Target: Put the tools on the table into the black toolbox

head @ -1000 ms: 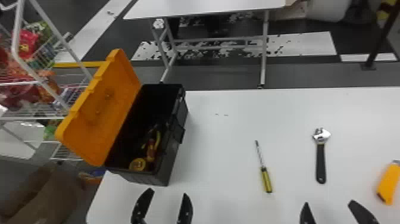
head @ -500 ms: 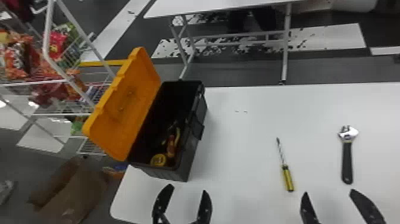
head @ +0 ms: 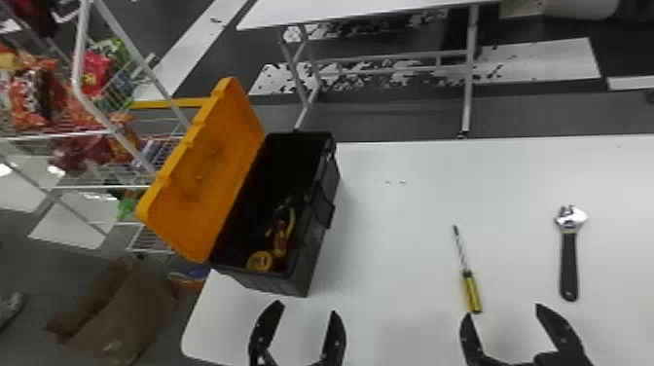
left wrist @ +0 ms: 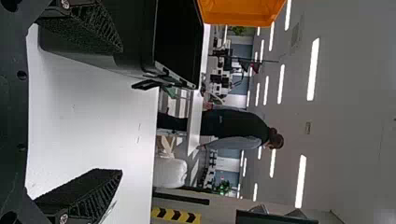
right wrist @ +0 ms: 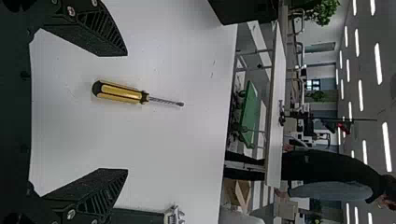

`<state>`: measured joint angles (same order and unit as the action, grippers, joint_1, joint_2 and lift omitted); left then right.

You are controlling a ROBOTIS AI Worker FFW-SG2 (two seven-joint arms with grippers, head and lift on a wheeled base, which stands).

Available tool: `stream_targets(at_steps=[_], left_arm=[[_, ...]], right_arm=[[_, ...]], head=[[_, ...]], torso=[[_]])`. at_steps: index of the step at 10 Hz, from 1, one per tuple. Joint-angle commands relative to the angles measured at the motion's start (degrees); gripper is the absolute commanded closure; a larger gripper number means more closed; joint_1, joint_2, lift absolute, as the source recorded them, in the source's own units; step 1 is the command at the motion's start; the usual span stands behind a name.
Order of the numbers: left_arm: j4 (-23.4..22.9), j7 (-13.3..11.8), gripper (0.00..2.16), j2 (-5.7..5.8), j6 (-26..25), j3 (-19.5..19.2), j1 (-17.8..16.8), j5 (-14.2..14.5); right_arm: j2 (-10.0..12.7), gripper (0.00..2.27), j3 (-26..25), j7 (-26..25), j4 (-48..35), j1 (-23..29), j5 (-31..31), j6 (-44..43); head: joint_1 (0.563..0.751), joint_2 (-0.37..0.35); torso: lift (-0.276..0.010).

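Observation:
The black toolbox stands at the table's left with its orange lid raised; a yellow tape and red-and-yellow pliers lie inside. My left gripper is open and empty, in front of the box; its own view shows the gripper beside the box wall. My right gripper, open too, is just in front of the yellow screwdriver. In the right wrist view the screwdriver lies beyond the gripper. An adjustable wrench lies right of the screwdriver.
The white table extends right of the toolbox. A wire rack with snack bags stands off its left side, above a brown cardboard box on the floor. Another white table is behind.
The head view has turned left, shifting everything in it rightward; the orange-yellow tool at the right edge has left that view. Both grippers remain open, and the tools keep their places on the table.

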<state>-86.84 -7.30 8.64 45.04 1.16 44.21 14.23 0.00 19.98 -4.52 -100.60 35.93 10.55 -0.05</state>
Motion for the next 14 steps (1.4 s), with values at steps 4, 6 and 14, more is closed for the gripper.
stream_targets(at_steps=[4, 6, 14], left_arm=[[0.09, -0.09, 0.07, 1.47, -0.35, 0.94, -1.41, 0.44], [0.26, 0.00, 0.07, 2.17, -0.53, 1.74, -1.85, 0.62], [0.18, 0.00, 0.07, 2.61, -1.76, 3.05, -2.46, 0.71]], right_arm=[[0.05, 0.15, 3.58, -4.01, -0.30, -3.94, 1.49, 7.05], [0.05, 0.18, 4.02, -5.06, -0.12, -5.70, 2.11, 10.74], [0.05, 0.18, 5.95, -5.24, 4.98, -12.20, 2.20, 16.36]], head=[[0.695, 0.350], [0.695, 0.350], [0.695, 0.350]], torso=[[-0.075], [-0.075], [-0.075]])
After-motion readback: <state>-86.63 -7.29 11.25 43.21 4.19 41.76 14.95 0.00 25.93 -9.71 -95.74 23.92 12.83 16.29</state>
